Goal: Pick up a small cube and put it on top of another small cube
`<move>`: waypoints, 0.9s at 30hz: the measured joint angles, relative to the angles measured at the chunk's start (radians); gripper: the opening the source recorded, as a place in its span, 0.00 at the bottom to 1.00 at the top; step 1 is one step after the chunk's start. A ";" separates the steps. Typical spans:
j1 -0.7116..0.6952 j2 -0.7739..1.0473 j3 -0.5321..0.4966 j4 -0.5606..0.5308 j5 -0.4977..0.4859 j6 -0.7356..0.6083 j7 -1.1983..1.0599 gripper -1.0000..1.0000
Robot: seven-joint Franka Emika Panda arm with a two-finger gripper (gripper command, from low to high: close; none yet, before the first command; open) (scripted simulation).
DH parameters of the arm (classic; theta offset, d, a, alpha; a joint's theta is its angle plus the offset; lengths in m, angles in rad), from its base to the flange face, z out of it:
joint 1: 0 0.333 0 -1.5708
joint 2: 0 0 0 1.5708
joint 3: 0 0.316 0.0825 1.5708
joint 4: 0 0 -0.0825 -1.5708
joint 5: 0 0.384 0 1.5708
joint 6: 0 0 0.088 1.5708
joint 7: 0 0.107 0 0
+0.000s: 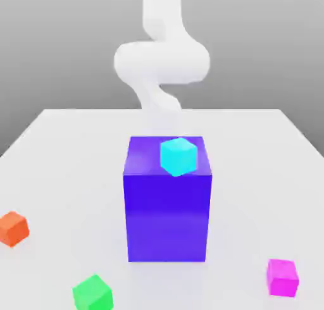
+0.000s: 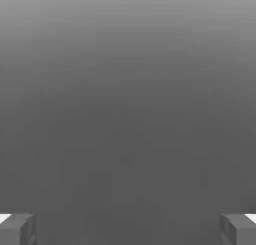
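Observation:
The small magenta cube rests on the white table near the front, at the exterior view's right. Another small cube, bright green, lies at the front towards the exterior view's left, well apart from the magenta one. My white arm rises behind the big block at the back of the table, far from both cubes. In the hand view my gripper stands open, its grey fingertips wide apart with nothing between them and plain grey background ahead.
A big blue-purple block stands in the middle of the table, with a small cyan cube on its top. A small orange cube lies at the exterior view's left edge.

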 joint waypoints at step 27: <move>0.430 0.968 0.006 -0.093 0.019 0.353 -0.862 0.50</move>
